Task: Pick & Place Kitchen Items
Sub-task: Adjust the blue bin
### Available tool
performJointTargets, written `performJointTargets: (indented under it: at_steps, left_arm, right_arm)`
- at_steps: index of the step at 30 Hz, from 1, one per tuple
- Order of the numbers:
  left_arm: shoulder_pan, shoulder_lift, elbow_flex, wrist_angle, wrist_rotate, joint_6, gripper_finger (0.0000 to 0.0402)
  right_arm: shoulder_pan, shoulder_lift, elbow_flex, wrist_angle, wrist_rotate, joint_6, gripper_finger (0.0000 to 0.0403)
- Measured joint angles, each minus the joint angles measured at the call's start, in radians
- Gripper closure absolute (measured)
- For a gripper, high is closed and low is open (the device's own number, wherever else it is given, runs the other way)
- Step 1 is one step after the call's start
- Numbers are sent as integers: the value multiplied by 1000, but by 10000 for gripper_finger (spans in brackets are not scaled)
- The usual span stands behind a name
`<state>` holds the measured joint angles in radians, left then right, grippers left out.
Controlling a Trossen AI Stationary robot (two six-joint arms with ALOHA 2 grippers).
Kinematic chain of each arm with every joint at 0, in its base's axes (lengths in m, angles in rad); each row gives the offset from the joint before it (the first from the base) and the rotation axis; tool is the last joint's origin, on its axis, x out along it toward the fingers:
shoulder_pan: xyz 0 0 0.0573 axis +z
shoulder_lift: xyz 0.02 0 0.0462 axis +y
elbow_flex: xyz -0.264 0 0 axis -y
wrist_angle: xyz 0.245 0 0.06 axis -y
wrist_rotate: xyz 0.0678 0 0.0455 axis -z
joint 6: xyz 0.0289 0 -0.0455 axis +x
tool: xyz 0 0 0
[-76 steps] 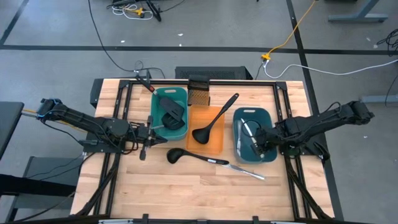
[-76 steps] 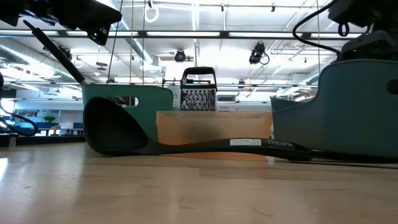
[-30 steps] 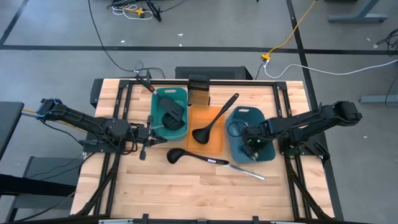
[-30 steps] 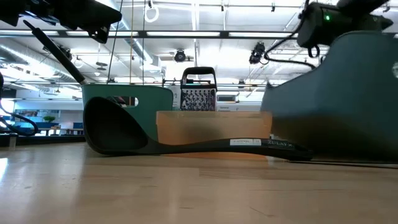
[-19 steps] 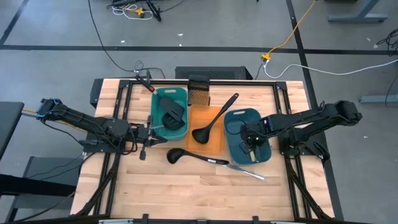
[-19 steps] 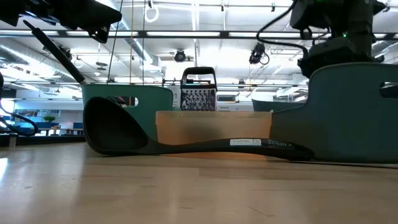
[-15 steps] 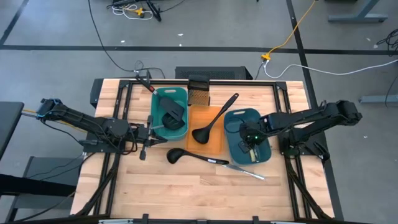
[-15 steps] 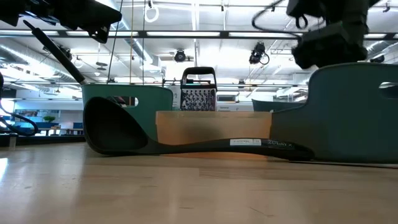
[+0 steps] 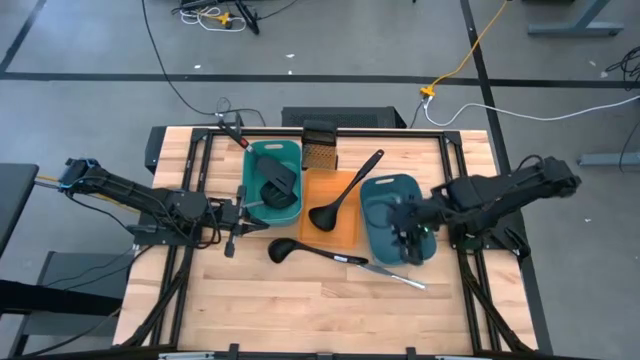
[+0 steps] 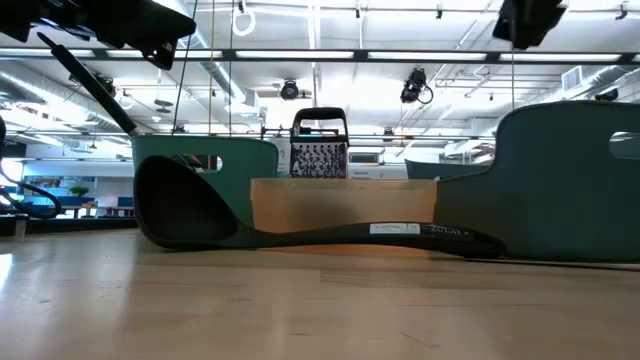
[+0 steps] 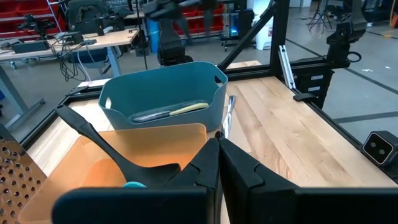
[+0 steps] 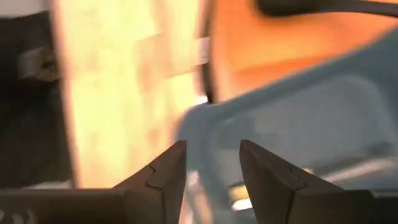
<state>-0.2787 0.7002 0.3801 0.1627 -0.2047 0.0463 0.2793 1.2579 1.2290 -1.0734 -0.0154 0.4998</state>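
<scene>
Blue tray point(image 9: 385, 190) sits toward the table's right edge; right gripper point(image 9: 408, 238) hangs over its near half, fingers point(image 12: 165, 171) parted with a clear gap, nothing between them. Cutlery, silvery and pale-yellow pieces point(image 11: 169, 111), lies inside this tray. Left gripper point(image 9: 243, 208) waits at the teal tray's point(image 9: 262, 152) left wall, fingers pressed together, empty. One spatula point(image 9: 277, 178) lies in the teal tray. One ladle point(image 9: 344, 190) rests across the orange tray point(image 9: 348, 232); second ladle point(image 9: 312, 251) lies on the bare wood nearer the front edge, with a metal-handled utensil point(image 9: 398, 274) just beyond its handle end.
</scene>
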Motion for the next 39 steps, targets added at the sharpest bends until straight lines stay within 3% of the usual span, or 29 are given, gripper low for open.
performJointTargets:
  at_steps: [10,18,22,30,39]
  left_arm:
    - [0,0,0,0,0,2,383]
    - [0,0,0,-1,0,0,383]
    - [0,0,0,-1,0,0,383]
    - [0,0,0,-1,0,0,383]
    - [0,0,0,0,0,0,383]
  right_arm:
    - [148,86,-32,-46,22,63,211]
    - [197,198,-62,-51,22,64,161]
    - [207,234,-87,-53,23,69,155]
    - [207,273,-116,-68,33,135,192]
    - [207,274,-119,-66,-6,208,281]
